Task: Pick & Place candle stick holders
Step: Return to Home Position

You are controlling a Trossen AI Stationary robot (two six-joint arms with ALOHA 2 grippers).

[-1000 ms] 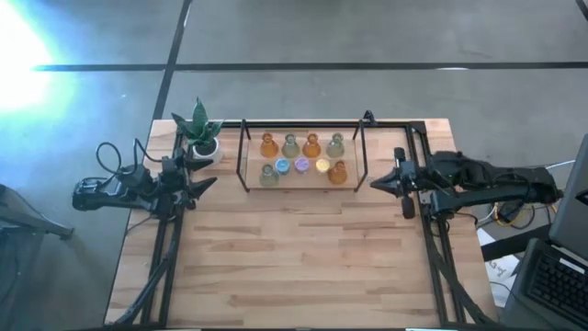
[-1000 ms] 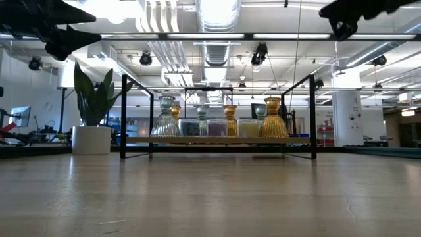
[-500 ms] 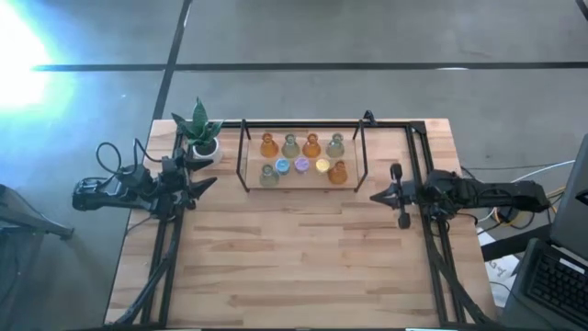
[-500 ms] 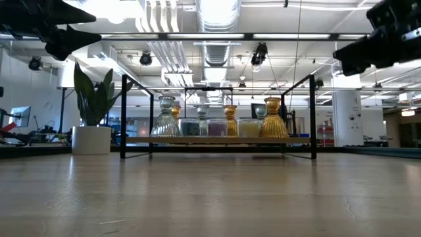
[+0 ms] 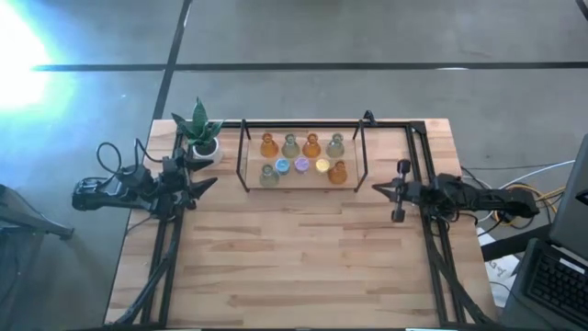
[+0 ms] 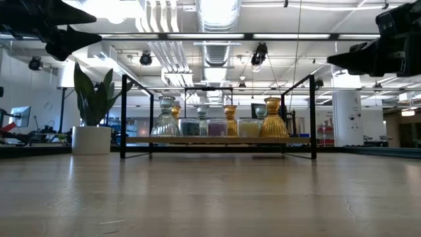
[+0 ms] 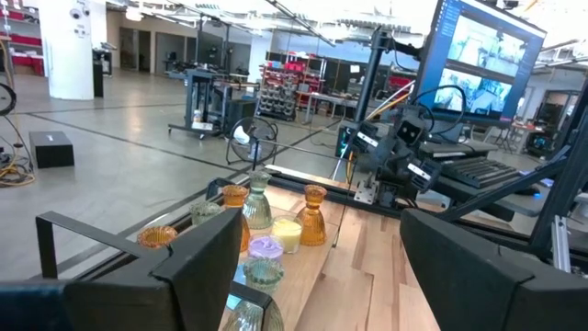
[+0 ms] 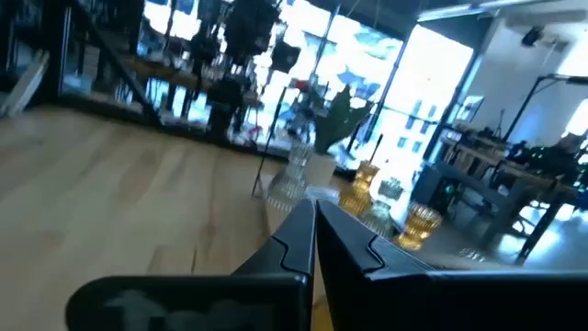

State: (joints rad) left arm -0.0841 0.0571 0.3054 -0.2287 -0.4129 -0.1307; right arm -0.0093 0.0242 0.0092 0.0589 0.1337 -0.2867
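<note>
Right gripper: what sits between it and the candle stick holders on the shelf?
In the high view, only the shelf's black side frame and a strip of bare table separate the right gripper from the candle stick holders.

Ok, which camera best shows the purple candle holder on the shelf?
The high view: looking straight down, the purple candle holder sits unobstructed between the blue one and the yellow one. The left wrist view also shows it, crowded by neighbours. In the low and right wrist views I can't pick it out.
</note>
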